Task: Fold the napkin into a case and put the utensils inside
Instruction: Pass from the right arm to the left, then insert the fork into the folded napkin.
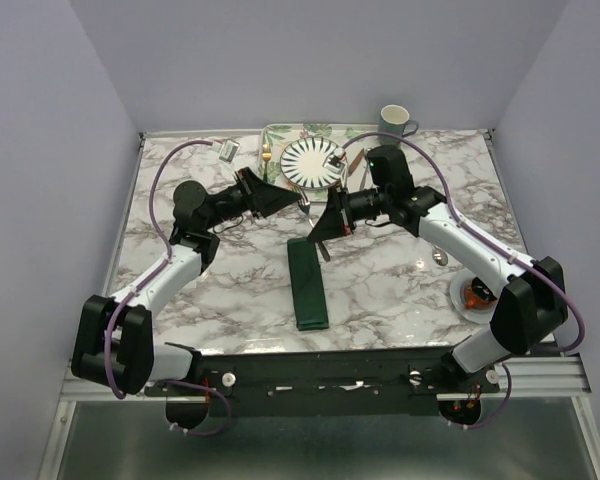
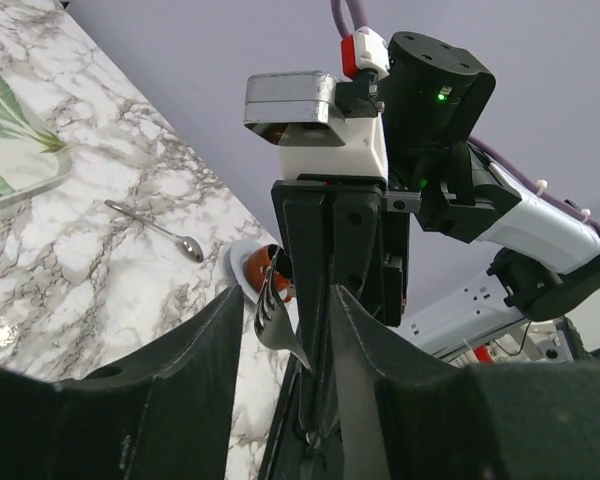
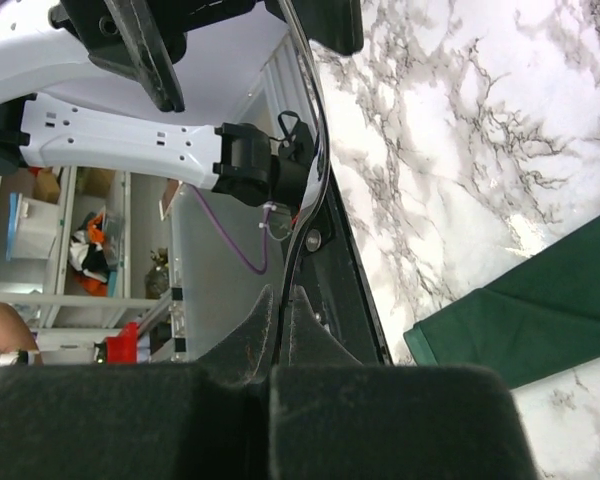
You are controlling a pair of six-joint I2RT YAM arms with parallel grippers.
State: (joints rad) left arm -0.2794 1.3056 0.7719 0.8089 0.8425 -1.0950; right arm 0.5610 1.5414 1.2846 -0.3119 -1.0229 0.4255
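With the right gripper [image 1: 320, 228] pinched shut on a tined utensil [image 2: 272, 312] just beyond the case's [image 1: 308, 285] far end and the left gripper's [image 1: 285, 202] jaws parted around its other end, the left likely should close squarely before the right releases; the spoon [image 1: 439, 257] lies well right of the case.

Case [image 1: 307, 285] mid-table; plate [image 1: 310, 160] on tray [image 1: 277, 133] behind; spoon [image 1: 440, 257] right.

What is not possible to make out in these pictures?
The utensil in the right gripper: handle partly hidden by fingers in both wrist views.
The case: right wrist view, cut off by the frame edge.
The small dish: top view, partly covered by the right arm.
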